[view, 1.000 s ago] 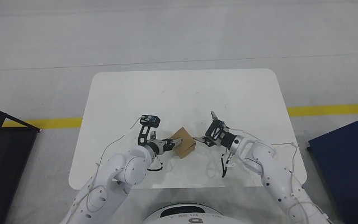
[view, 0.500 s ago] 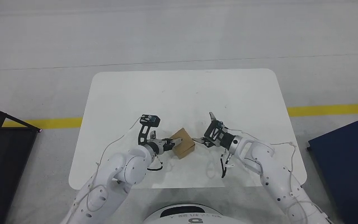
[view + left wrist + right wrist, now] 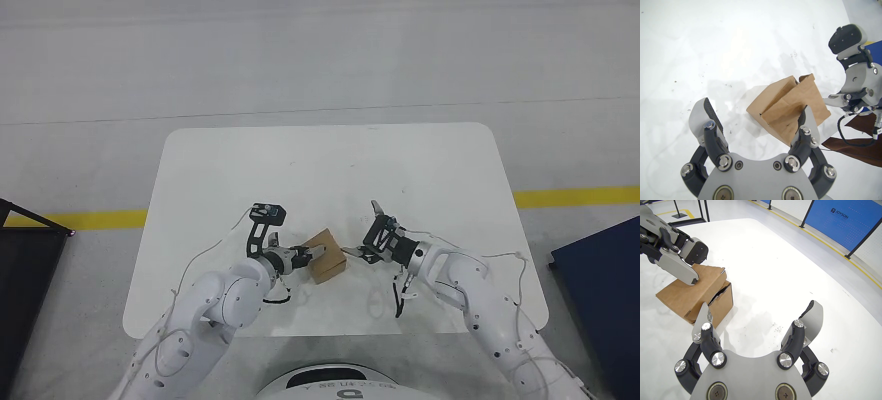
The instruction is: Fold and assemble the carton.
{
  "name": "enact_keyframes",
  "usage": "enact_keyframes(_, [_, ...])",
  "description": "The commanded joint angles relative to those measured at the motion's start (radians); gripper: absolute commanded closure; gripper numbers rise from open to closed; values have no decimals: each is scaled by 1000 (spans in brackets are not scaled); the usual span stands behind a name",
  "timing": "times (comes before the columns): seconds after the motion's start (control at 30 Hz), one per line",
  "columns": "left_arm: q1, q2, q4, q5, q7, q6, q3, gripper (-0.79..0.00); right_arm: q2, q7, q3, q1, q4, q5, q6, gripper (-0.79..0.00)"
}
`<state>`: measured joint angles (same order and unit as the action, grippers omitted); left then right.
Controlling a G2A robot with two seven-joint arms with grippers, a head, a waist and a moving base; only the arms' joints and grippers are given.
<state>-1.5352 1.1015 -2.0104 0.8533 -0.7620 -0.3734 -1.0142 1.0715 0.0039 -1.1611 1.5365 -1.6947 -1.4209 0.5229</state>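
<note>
Carton point(image 3: 326, 265) sits on the table point(image 3: 400, 170), near the front edge and about mid-width, between my two arms. Judging progress: body is already squared up into a box and the top flaps are folded over, one lapping across the other. Not done, I'd say. The upper flap rides proud rather than flat, and the right wrist view shows a ragged open gap at one top corner. What's left looks like pressing the flaps down flush and closing that corner.

Left gripper point(image 3: 756, 108): fingers wide apart, clamping nothing. One finger pad point(image 3: 802, 115) rests on the top flap, pinning it down. The other finger hangs over bare table beside the carton, not touching it.

Right gripper point(image 3: 759, 305): also spread wide and holding nothing. One fingertip point(image 3: 704, 308) is at the carton's side, by the edge of the folded flap, either touching or just beside it; I can't tell which. The other finger is well apart from the carton, over bare table.
</note>
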Motion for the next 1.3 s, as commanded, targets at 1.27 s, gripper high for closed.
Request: enact_keyframes(1.27, [-76, -2, -37, 33, -15, 15, -76, -785, 2, -1, 33, 4, -9, -27, -4, -785])
